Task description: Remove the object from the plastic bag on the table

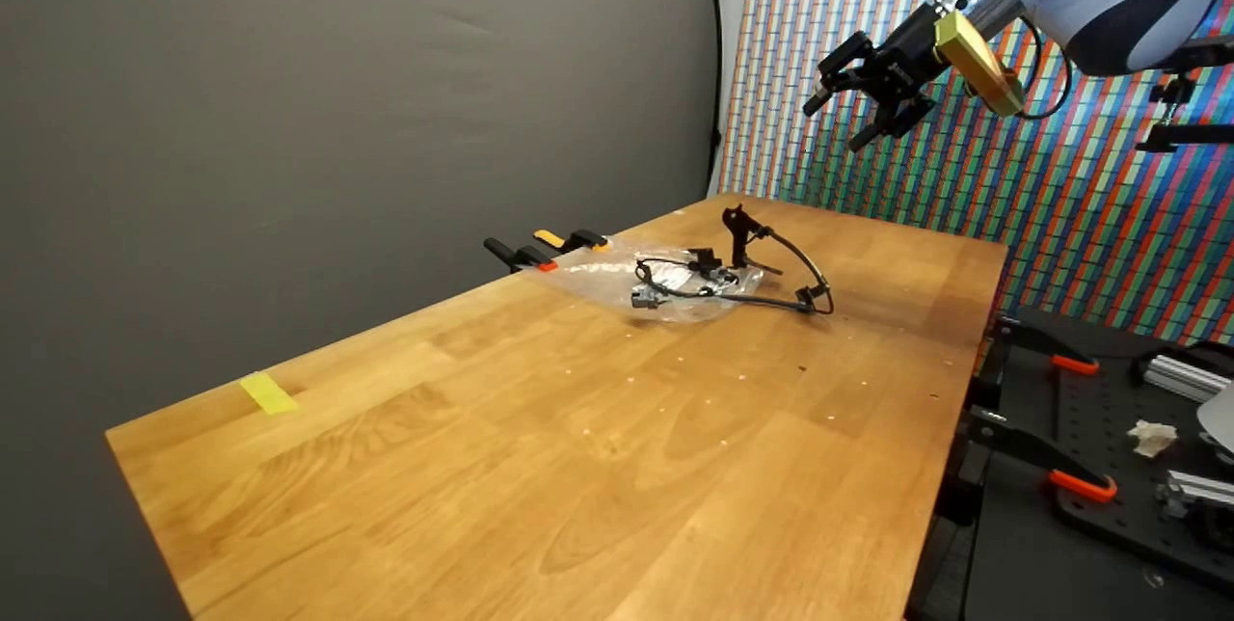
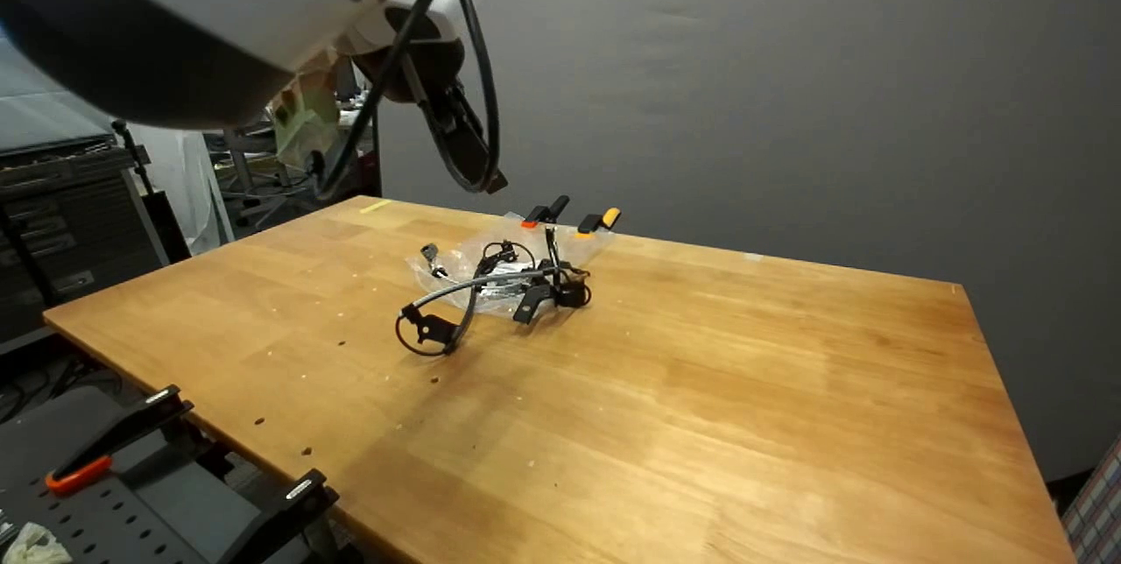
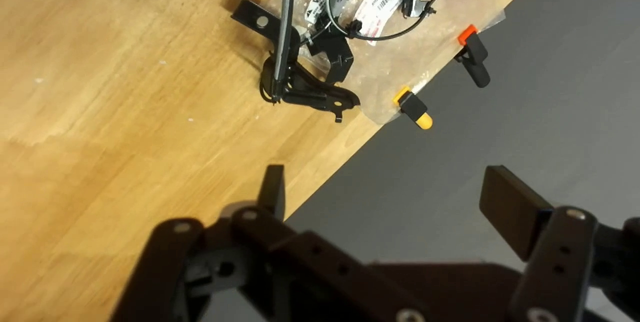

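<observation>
A black cable-and-bracket assembly (image 1: 740,233) lies over the clear plastic bag (image 1: 590,285) on the wooden table. One bracket stands up, and a cable loop reaches past the bag onto bare wood. The assembly (image 2: 534,303) and bag (image 2: 477,247) show in both exterior views. In the wrist view, the assembly (image 3: 320,93) has white labels, and the bag (image 3: 382,79) spreads beneath it. I cannot tell whether any part is inside the bag. My gripper (image 1: 834,126) is open and empty, high above the table and apart from both. Its fingers (image 3: 382,177) are wide apart.
A red-tipped clamp (image 3: 474,57) and a yellow-tipped clamp (image 3: 413,107) pin the bag to the table's edge beside the grey backdrop (image 1: 366,120). Yellow tape (image 1: 269,393) marks the same edge. Orange-tipped clamps (image 1: 1041,457) and a black perforated plate (image 1: 1109,409) flank the opposite edge.
</observation>
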Controlling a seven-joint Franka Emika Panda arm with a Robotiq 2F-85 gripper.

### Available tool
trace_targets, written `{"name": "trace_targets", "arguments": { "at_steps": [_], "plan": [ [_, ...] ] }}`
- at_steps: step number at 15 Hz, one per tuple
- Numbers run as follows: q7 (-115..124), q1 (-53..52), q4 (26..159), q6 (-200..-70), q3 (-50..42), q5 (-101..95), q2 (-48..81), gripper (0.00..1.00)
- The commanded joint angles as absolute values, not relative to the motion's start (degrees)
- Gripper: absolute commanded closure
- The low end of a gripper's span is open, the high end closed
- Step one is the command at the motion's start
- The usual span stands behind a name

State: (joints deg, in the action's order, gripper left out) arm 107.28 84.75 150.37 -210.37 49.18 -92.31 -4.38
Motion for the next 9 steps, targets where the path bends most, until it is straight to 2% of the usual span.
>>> {"name": "trace_targets", "arguments": {
  "at_steps": [1,6,9],
  "plan": [
    [122.03,84.59,144.75,-211.62,50.0,-104.82,-13.34,0.0],
    [139.66,87.34,134.67,-215.88,53.24,-117.94,-22.7,0.0],
    [149.77,92.3,125.98,-221.05,58.92,-126.79,-27.53,0.0]
  ]
}}
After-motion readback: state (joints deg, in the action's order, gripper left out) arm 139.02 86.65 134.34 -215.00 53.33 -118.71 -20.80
